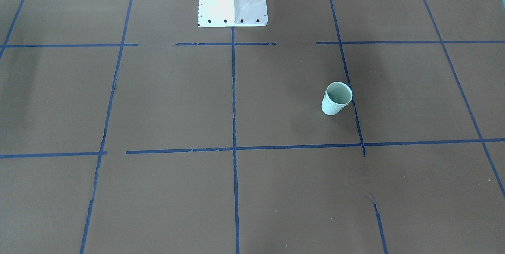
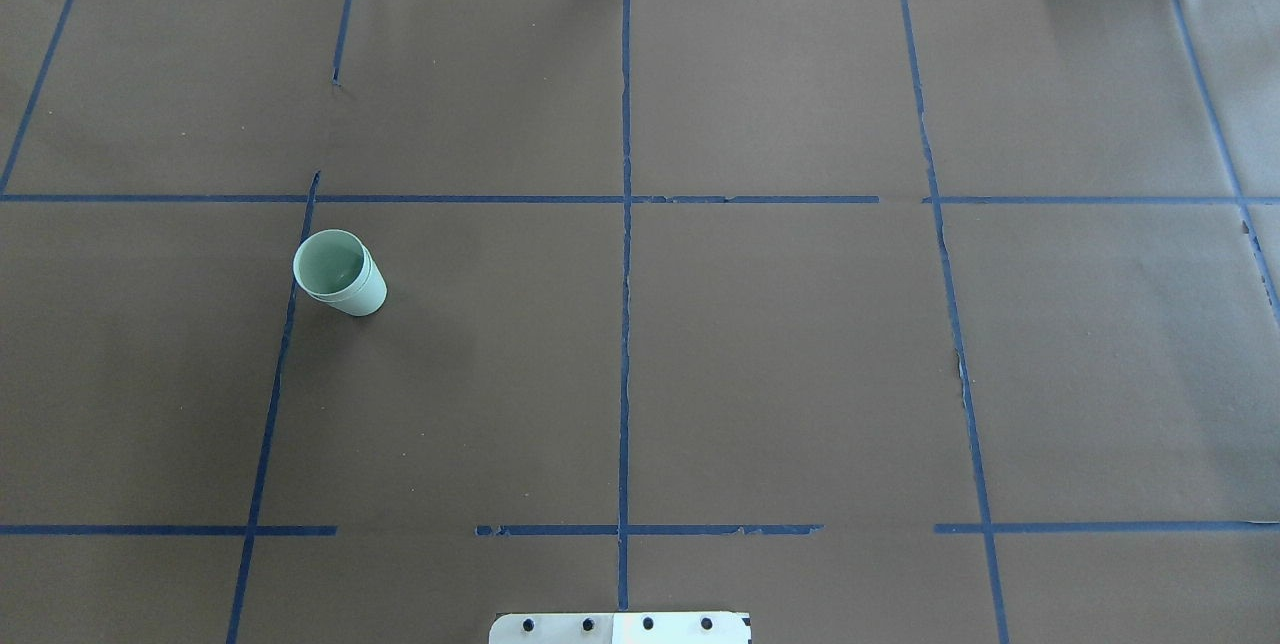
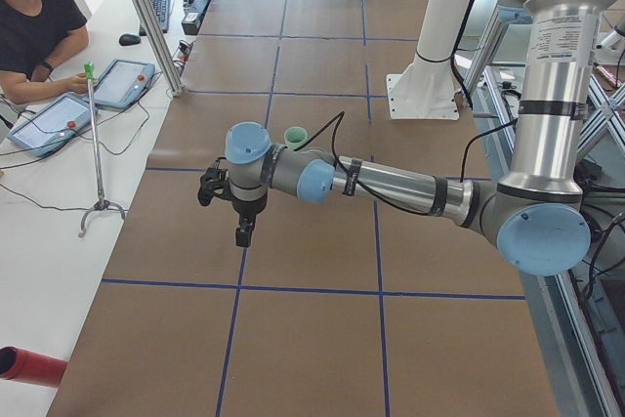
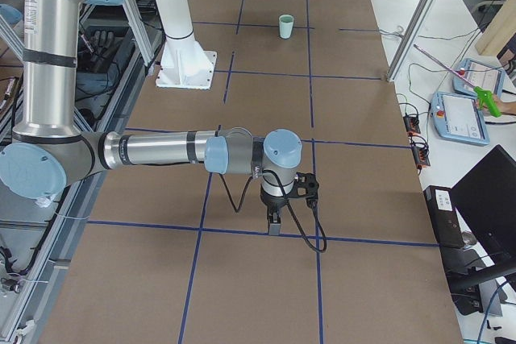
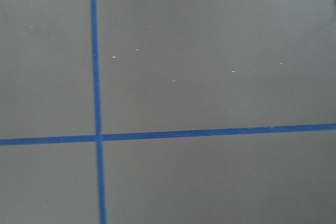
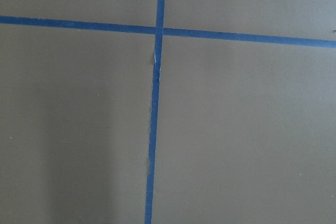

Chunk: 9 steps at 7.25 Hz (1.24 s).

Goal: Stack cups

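Overhead exterior shows the table [image 2: 780,354] but neither arm, so I cannot tell whether my left gripper [image 3: 241,233] or right gripper [image 4: 275,223] is spread or pressed, and the cups [image 2: 341,274] sit nested upright at left, where a careless sweep could topple them.

Flat table [image 2: 780,344] covered in brown paper, divided into rectangular fields by strips of blue tape [image 2: 625,324], several of them broken or frayed in places. A white metal base plate [image 1: 232,9] with a row of dark bolt holes stands at the robot's edge on the centre line. Two pale mint-green tapered cups [image 2: 340,274], one nested in the other and upright, stand on the robot's left half, just beside a lengthwise strip.
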Tool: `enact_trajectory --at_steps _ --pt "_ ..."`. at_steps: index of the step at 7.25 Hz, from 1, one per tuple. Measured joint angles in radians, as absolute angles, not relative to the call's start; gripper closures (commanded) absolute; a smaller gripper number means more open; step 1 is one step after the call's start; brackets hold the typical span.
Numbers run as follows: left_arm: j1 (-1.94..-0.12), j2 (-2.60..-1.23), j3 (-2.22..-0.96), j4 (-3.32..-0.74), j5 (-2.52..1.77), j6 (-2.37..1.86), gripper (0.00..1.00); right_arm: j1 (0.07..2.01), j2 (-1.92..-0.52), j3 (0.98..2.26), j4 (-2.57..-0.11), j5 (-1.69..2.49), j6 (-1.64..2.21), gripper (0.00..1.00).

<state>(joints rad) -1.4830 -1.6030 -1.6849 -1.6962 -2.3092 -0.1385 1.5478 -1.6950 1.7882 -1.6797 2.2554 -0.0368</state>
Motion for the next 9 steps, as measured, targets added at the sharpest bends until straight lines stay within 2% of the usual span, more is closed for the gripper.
enact_trajectory --at_steps 9 --pt "-1.54 -1.612 -1.688 -1.469 -2.36 0.079 0.0 1.548 -1.695 1.789 -1.68 2.256 -0.037 0.0"
